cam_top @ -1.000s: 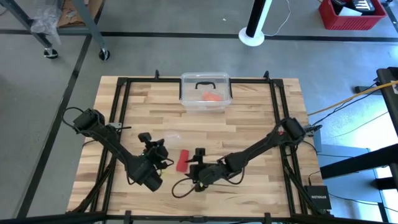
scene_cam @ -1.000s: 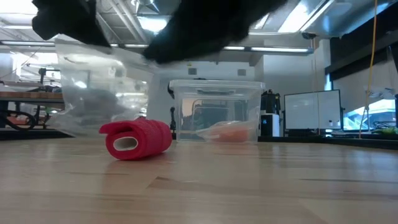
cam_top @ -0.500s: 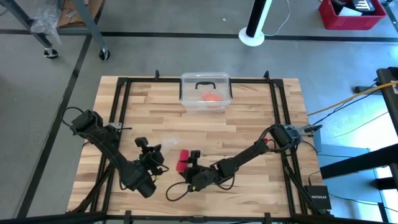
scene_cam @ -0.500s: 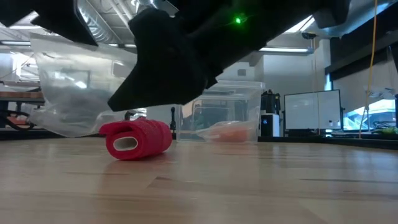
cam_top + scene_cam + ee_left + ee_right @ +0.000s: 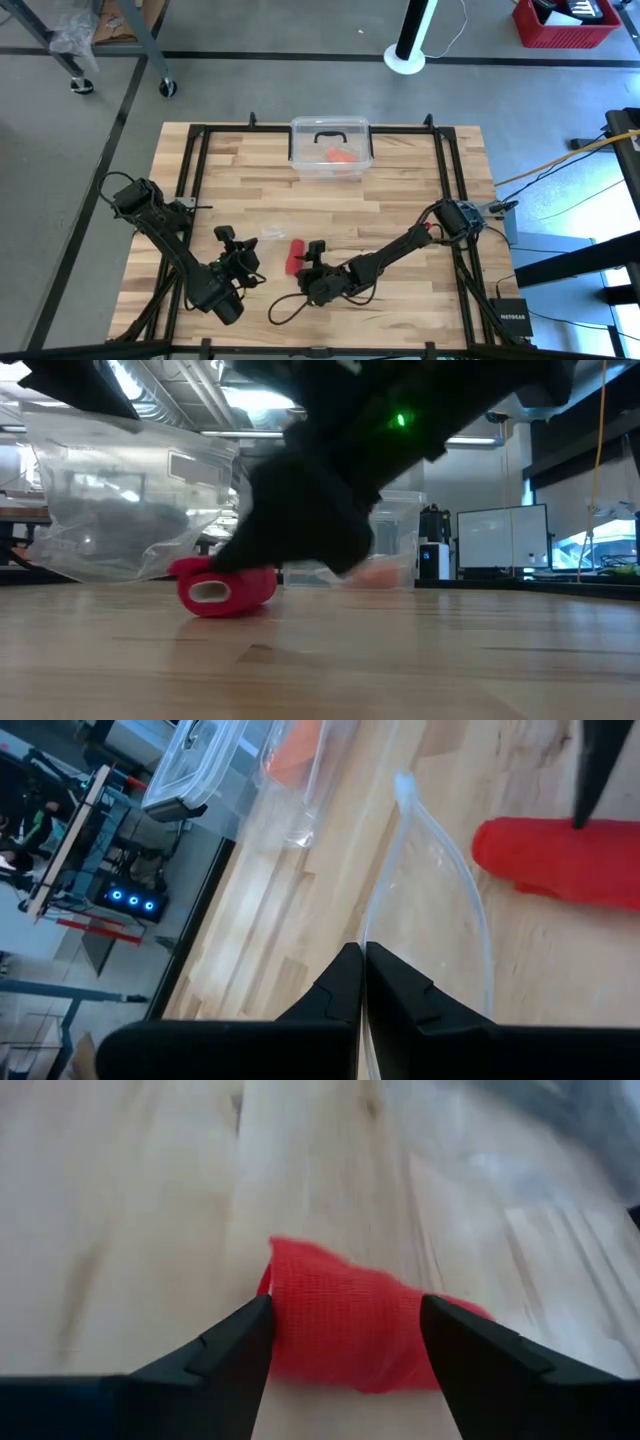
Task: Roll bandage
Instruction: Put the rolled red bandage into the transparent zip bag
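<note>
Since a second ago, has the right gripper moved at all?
Yes. The right gripper has moved down toward the table and now straddles the red bandage roll, judged against the clear bin.

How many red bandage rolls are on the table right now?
1. The bandage lies on the table between the open fingers of the right gripper. The orange-red lump in the bin is not a roll.

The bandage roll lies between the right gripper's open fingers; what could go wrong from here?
1. The bandage is a loose roll of soft cloth; if the right gripper closes on it, the roll may flatten or unwind.
2. The left gripper holds the clear plastic bag close beside the roll; the bag could drag against it.
</note>
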